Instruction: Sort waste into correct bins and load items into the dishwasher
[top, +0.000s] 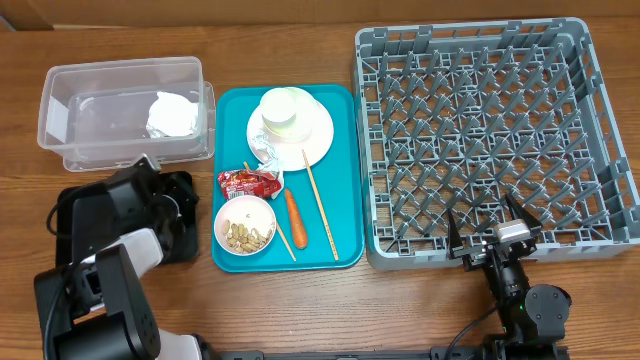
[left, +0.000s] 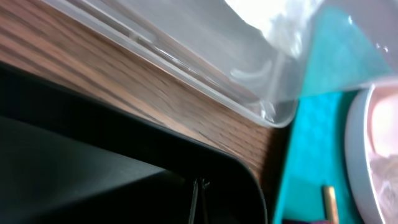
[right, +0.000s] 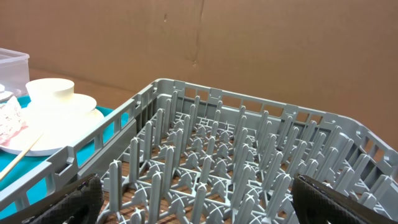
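The left pincer (left: 198, 200) is closed tight and empty, low over the shallow black rectangular tray (left: 93, 174) at the near left of the surface. The right pincer (top: 486, 215) stands wide, holding nothing, above the near rim of the large grey plastic peg rack (top: 600, 120).

Beyond one ball of crumpled white paper (top: 172, 114) lying in the clear plastic tub (top: 100, 110) at the far left, nothing looks sorted. On the flat teal tray (top: 340, 180) between tub and rack sit the round white plate (top: 318, 135) with the small white cup (top: 285, 108) on it, another crumpled white wad (top: 265, 152) at its near-left edge, the red crinkled wrapper (top: 250, 182), the small white bowl (top: 222, 212) of beige scraps (top: 248, 235), the orange carrot (top: 295, 218) and two thin wooden chopsticks (top: 318, 200).

The likely troubles:
- The wrapper touches the bowl's rim, so a careless pinch may drag the bowl and scatter scraps.
- One chopstick lies just beside the carrot and could be caught with it.
- Lifting the plate with the cup aboard would probably tip the cup.
- The right pincer, reaching left, could snag on the rack's pegs.
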